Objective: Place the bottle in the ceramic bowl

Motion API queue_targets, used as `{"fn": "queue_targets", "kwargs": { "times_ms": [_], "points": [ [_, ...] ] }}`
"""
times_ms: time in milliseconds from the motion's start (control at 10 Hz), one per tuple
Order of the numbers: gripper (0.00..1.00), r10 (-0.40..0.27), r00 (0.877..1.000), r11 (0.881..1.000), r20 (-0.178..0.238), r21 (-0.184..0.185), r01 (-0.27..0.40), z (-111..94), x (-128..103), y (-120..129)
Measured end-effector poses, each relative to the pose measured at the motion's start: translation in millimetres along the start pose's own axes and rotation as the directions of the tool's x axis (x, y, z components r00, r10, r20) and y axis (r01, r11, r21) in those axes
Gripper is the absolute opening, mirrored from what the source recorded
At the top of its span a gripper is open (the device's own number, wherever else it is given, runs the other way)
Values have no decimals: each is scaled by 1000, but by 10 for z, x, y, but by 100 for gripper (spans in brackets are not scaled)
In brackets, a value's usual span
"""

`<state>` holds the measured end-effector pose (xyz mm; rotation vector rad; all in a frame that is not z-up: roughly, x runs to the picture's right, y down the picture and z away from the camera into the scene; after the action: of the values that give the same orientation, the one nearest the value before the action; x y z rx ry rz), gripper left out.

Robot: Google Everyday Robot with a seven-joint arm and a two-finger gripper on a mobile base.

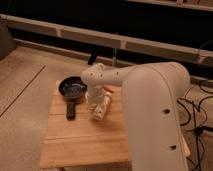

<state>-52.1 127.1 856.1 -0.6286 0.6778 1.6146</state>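
The arm [150,95] half hides the gripper [93,106] at the bottle [102,111]; its grip I cannot tell. The ceramic bowl [63,91] sits at the far left corner.

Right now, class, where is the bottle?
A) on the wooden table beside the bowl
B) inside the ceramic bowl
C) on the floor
A: the bottle rests on the wooden table, outside the ceramic bowl, with the end effector down at it.
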Motion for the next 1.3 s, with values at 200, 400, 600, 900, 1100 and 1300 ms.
{"fn": "queue_targets", "kwargs": {
  "times_ms": [200,400,600,900,1100,1300],
  "points": [
    [65,12,999,1000,-30,-1,-12,140,-51,-34],
    [54,15,999,1000,-46,-1,-15,228,-110,-82],
    [32,16,999,1000,-43,-19,-17,206,-143,-107],
    [4,21,999,999,-35,-43,-22,138,-130,-135],
    [0,7,1000,999,-20,-54,-8,21,-73,-125],
    [0,-8,1000,999,31,-53,9,-245,-11,-122]
  ]
}}
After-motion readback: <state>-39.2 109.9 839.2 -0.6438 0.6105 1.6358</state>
